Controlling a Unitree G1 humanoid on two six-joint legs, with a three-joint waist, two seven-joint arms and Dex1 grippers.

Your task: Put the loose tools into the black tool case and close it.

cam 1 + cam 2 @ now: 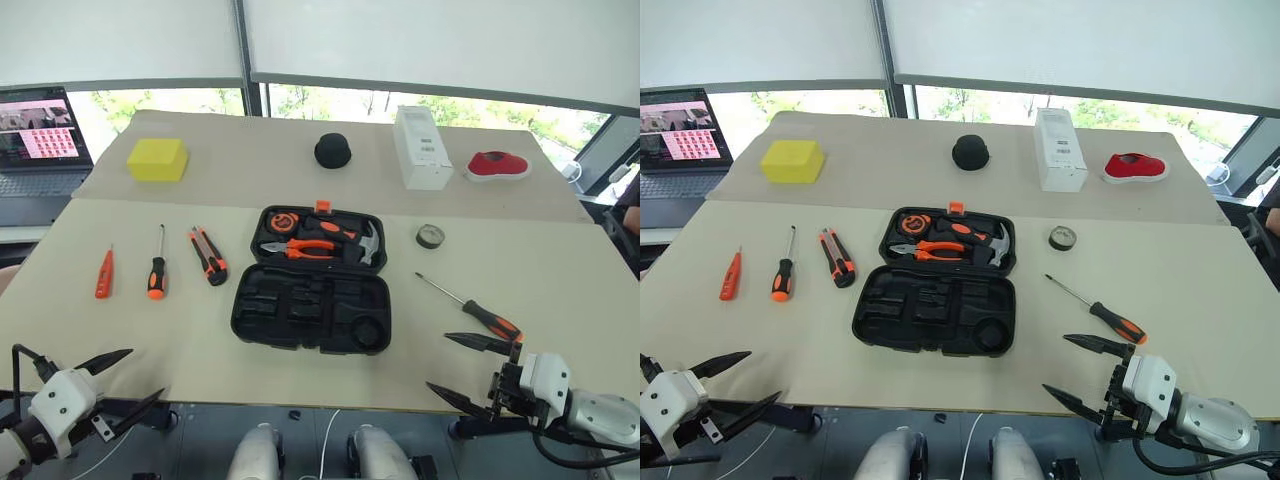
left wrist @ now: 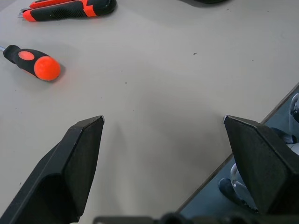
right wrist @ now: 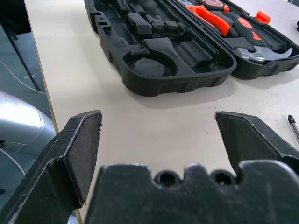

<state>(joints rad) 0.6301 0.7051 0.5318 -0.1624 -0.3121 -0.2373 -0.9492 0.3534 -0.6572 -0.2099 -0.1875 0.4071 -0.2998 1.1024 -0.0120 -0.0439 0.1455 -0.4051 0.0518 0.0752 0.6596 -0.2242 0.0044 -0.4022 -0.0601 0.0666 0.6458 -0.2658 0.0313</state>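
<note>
Loose tools flank open tool case — long screwdriver lies nearside right

We see the case lying open at mid-frame on the table, with pliers and a hammer in its upper half. Left of it, from left to right, lie the tester, a screwdriver and the knife; right of it sits the tape roll, with the long screwdriver below that. Across the upper frame we find a laptop, block, dome, box and shoe.
</note>
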